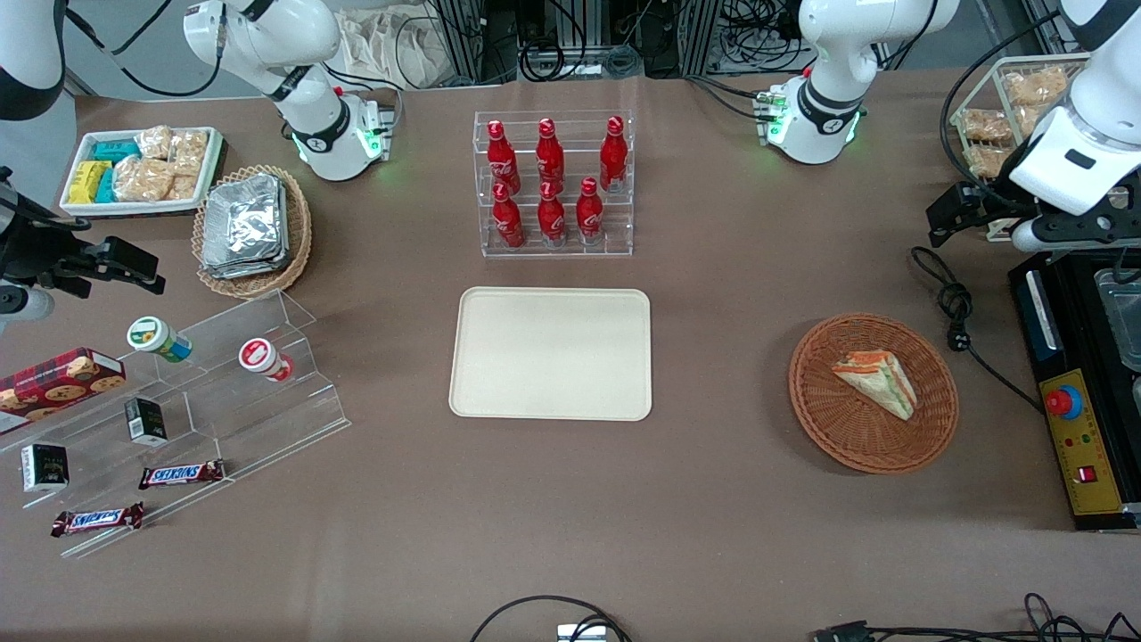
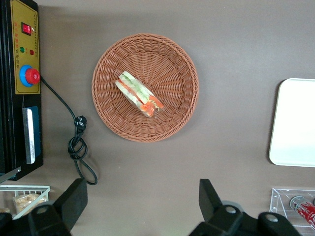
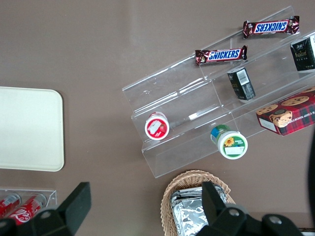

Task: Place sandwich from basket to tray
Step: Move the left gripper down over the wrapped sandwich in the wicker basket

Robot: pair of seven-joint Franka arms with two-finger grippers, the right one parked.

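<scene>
Below the tool [image 2: 142, 206], which hung high over the brown counter [image 1: 713, 499] with its two dark fingers [image 2: 211, 196] spread wide and nothing between them, the round orange-brown wicker basket [image 2: 167, 59] lay well apart from it. The small triangular sandwich wedge of pale bread with orange and green filling in clear wrap [image 2: 139, 93] rested near the middle of that basket, lying flat. The flat cream-beige rectangular tray with rounded corners [image 1: 551, 353] sat bare, farther toward the parked arm's end than the tool and basket. The grasp had not yet begun. The likely trouble from here would be the slippery wrap: fingers closing on the tapered edges could slide off, or squeeze the soft bread out of shape. A descent too deep could also catch the basket's weave and drag it along the counter.
</scene>
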